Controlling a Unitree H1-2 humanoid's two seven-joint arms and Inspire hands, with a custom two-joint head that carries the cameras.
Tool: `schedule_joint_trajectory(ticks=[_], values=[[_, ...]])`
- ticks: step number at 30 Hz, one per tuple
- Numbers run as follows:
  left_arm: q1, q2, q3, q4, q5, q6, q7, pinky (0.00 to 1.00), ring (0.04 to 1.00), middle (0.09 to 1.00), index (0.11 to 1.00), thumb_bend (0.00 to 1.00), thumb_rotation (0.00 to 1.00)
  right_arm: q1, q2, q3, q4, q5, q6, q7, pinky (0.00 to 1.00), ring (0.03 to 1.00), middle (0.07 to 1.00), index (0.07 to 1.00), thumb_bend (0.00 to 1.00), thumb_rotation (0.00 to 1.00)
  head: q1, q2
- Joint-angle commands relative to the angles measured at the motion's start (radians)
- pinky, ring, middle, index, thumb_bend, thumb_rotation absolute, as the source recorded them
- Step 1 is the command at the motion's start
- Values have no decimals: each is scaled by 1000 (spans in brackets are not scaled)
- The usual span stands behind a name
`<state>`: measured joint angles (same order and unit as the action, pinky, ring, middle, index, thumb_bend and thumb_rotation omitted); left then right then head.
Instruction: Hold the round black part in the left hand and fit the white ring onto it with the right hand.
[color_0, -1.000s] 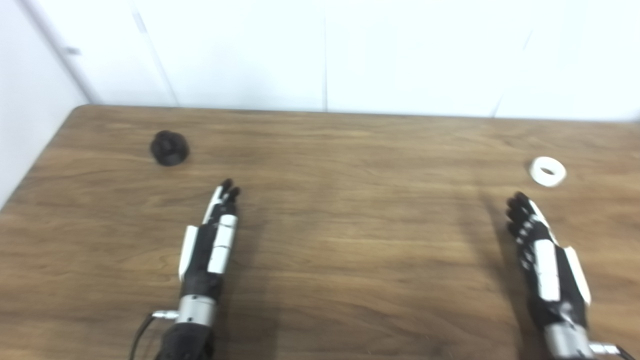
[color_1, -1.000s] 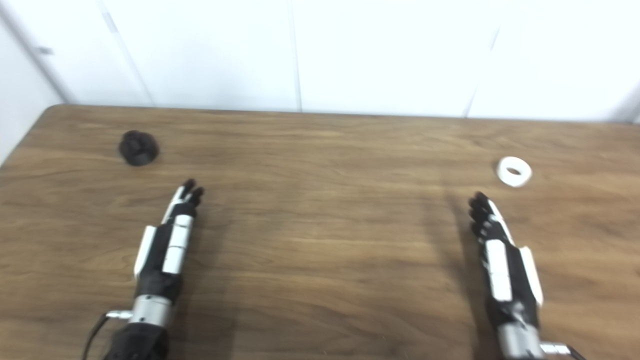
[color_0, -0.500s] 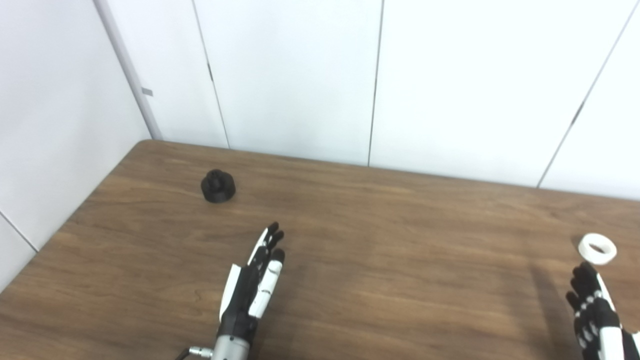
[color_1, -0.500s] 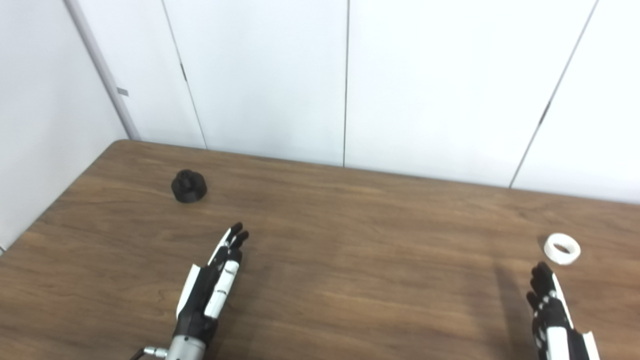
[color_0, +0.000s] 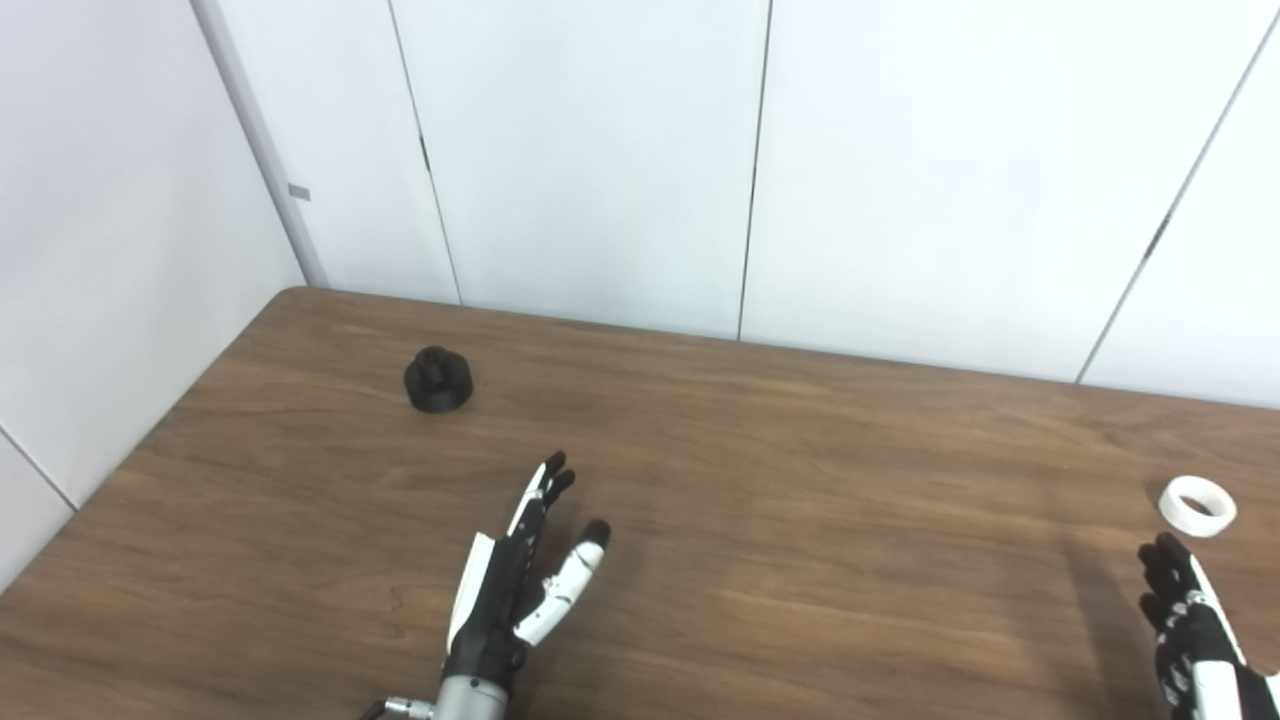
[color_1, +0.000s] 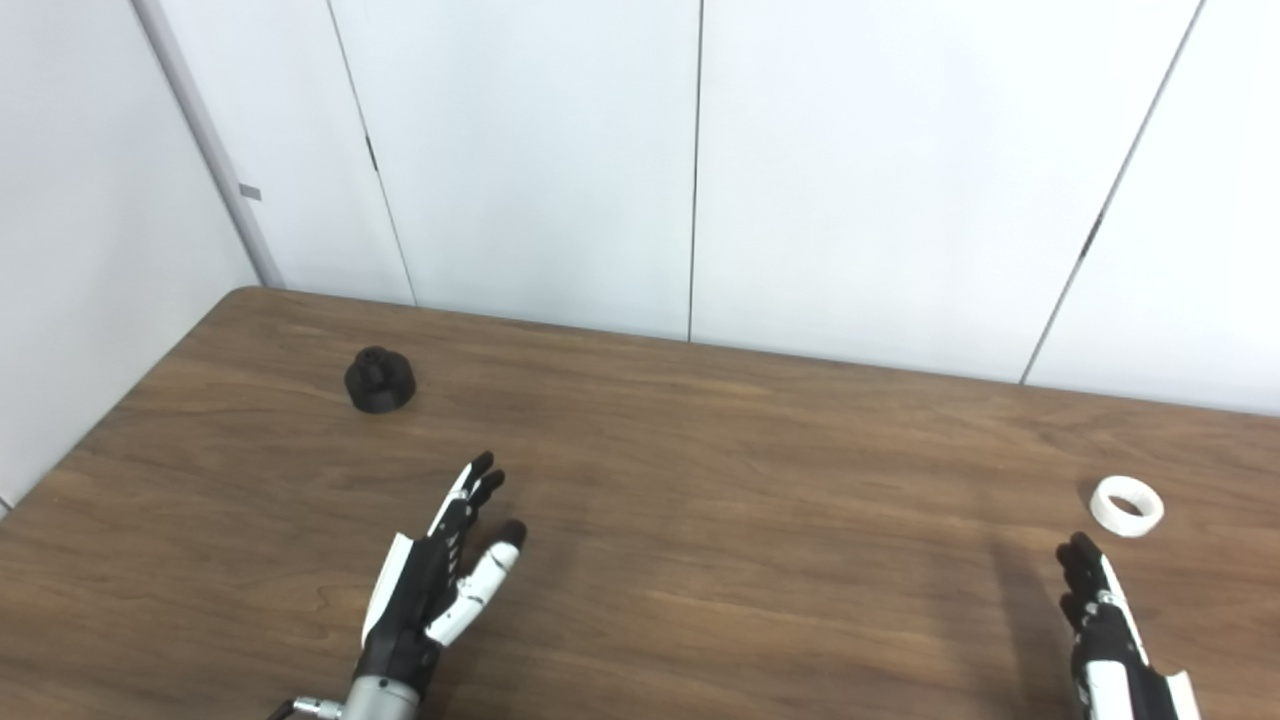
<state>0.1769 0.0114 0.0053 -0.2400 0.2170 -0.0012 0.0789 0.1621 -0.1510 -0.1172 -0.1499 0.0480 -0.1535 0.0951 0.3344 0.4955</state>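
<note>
Tabletop (color_0: 760, 520): ring (color_0: 1197, 506) beyond right hand (color_0: 1190, 640)

Surface (color_0: 800, 560): brown woodgrain. Round part (color_0: 437, 379): matte black. Ring (color_0: 1197, 505): plain white. Left hand (color_0: 515, 590) and right hand (color_0: 1190, 640): black with white panels. Wall panels (color_0: 590, 150): white.

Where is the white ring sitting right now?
The white ring lies flat on the table at its far right, just beyond the right hand, untouched; the black part sits far across on the left.
</note>
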Motion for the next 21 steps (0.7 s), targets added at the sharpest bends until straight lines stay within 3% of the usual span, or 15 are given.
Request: schedule_joint_trajectory(ticks=[1, 6, 14, 21], values=[[2, 0, 18, -67, 39, 7, 31, 989, 958, 934, 977, 700, 348, 49, 11, 2, 42, -5, -4, -13, 1000, 991, 959, 953, 441, 1000, 1, 4], [-55, 34, 46, -164, 153, 135, 17, 999, 959, 940, 977, 822, 230, 51, 14, 4, 34, -5, 6, -16, 1000, 985, 955, 954, 451, 1000, -4, 8], [-181, 127, 89, -217, 337, 362, -24, 962, 979, 966, 976, 863, 262, 45, 20, 8, 24, -2, 33, -22, 1000, 984, 956, 952, 456, 1000, -10, 12], [-260, 236, 144, -151, 371, 426, -32, 918, 981, 971, 949, 917, 256, 42, 17, 15, 32, 33, 22, -6, 1000, 997, 975, 974, 439, 1000, -10, 10]])
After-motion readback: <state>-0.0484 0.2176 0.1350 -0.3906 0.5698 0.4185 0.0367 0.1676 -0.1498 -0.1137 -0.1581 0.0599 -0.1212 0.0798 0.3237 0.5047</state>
